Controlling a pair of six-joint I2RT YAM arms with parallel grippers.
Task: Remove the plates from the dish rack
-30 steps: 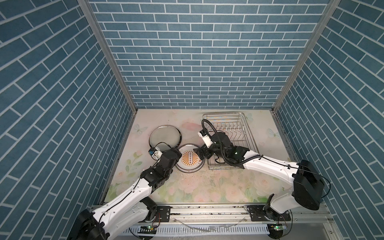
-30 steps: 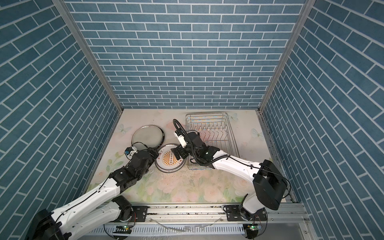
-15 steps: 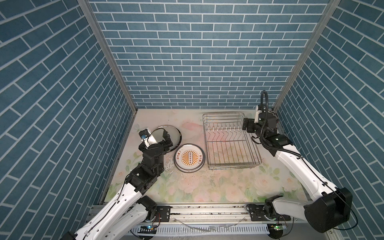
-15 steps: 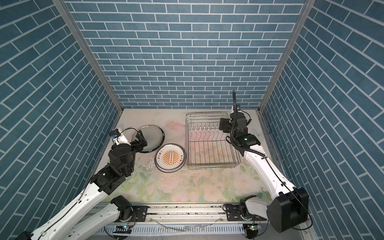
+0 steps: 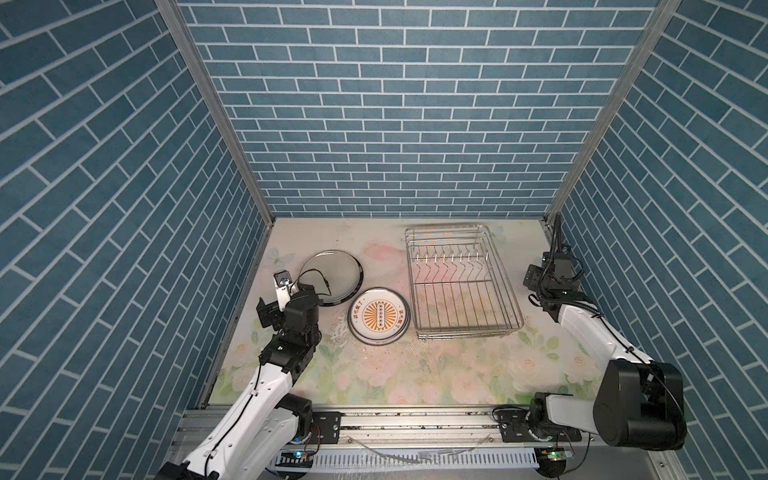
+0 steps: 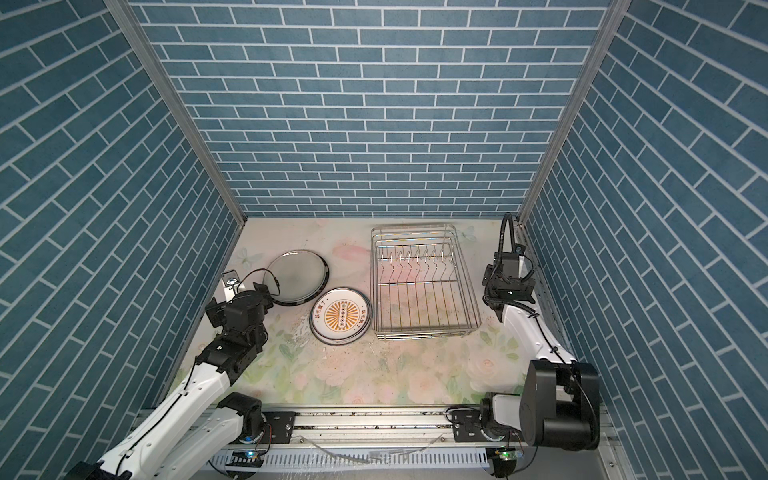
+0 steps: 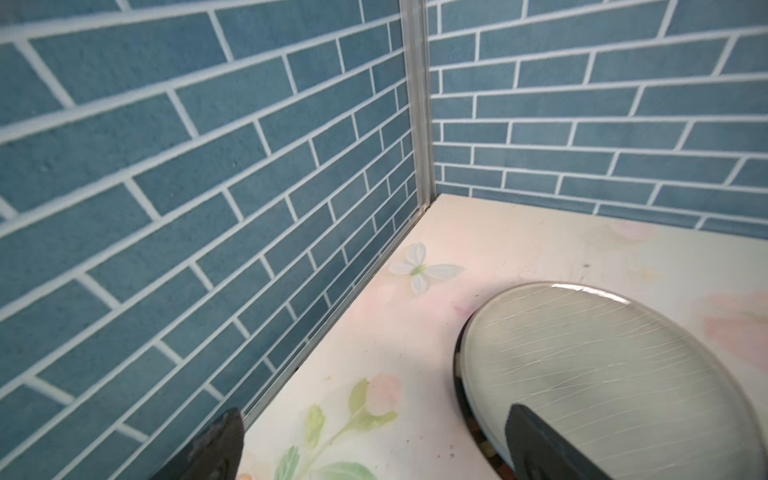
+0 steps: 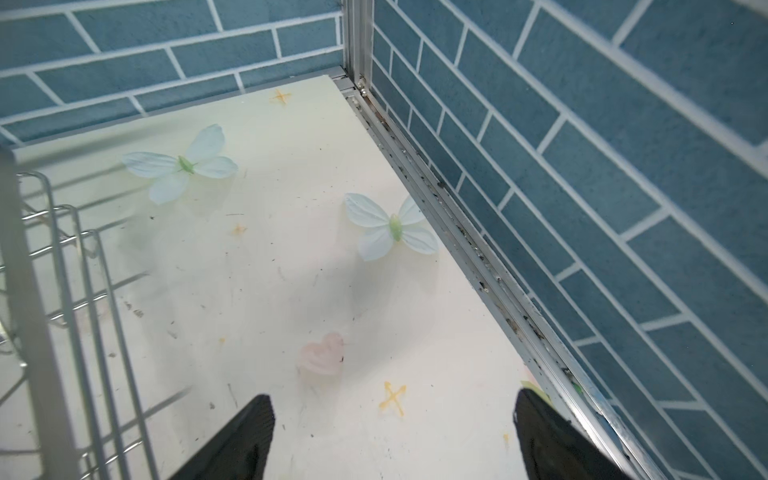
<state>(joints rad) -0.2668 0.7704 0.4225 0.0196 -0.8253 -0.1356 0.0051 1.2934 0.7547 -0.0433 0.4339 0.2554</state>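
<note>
Unloading seemingly done: dish rack [image 5: 469, 330] bare, nothing held.
Nearest, sunburst plate [image 5: 379, 316] flat on table [image 5: 374, 374], just left of rack's near corner; further back, left gripper [image 7: 374, 440] agape and empty at near rim of grey plate [image 5: 332, 276], closer arm to both; right gripper [image 8: 395, 436] likewise spread, beside rack's right wall, well apart from any plate.
</note>
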